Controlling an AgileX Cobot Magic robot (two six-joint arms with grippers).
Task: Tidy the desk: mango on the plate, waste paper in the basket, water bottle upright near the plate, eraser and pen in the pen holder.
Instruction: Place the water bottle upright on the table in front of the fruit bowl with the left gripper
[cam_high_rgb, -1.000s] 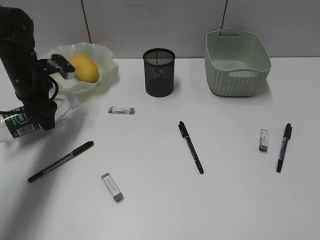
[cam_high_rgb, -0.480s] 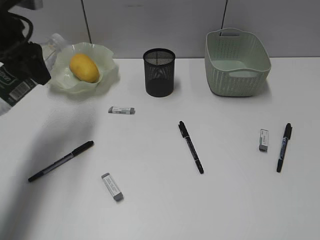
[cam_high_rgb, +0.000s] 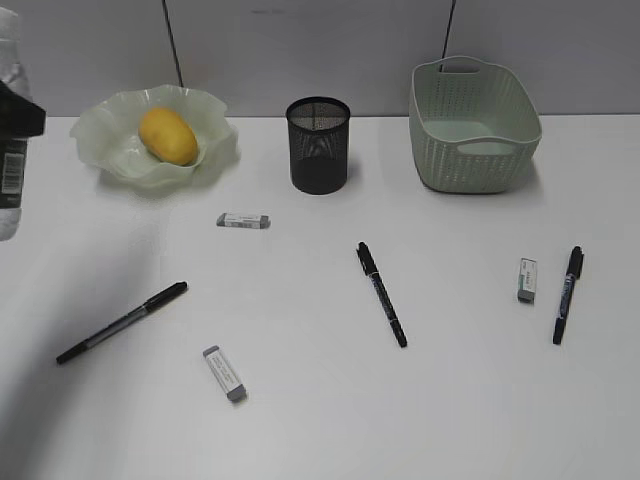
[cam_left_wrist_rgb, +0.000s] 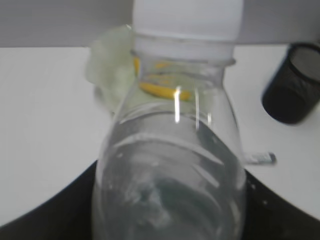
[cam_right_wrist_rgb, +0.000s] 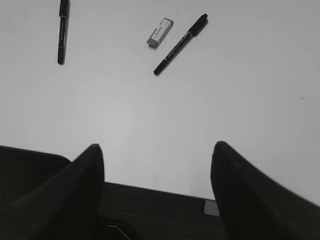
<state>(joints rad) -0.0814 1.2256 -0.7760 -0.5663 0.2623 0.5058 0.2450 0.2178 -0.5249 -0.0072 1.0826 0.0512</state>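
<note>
The bench (cam_high_rgb: 330, 400) is lit evenly and brightly from above, with only short, soft shadows cast beneath the pens and the basket (cam_high_rgb: 474, 125). A broad grey shadow is spread over the lower left corner of the exterior view. In the left wrist view the bottle (cam_left_wrist_rgb: 172, 165) is blurred and out of focus, and thin white glare streaks are seen on its shoulder. In the right wrist view the dark fingers (cam_right_wrist_rgb: 80, 195) are rendered soft, while the bench behind them is shown sharply.

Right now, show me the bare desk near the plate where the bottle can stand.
Bare desk lies in front of the plate, bordered below by the left pen and on the right by the near eraser. Between the plate and the pen holder it is narrower. The water bottle hangs at the left edge.
</note>
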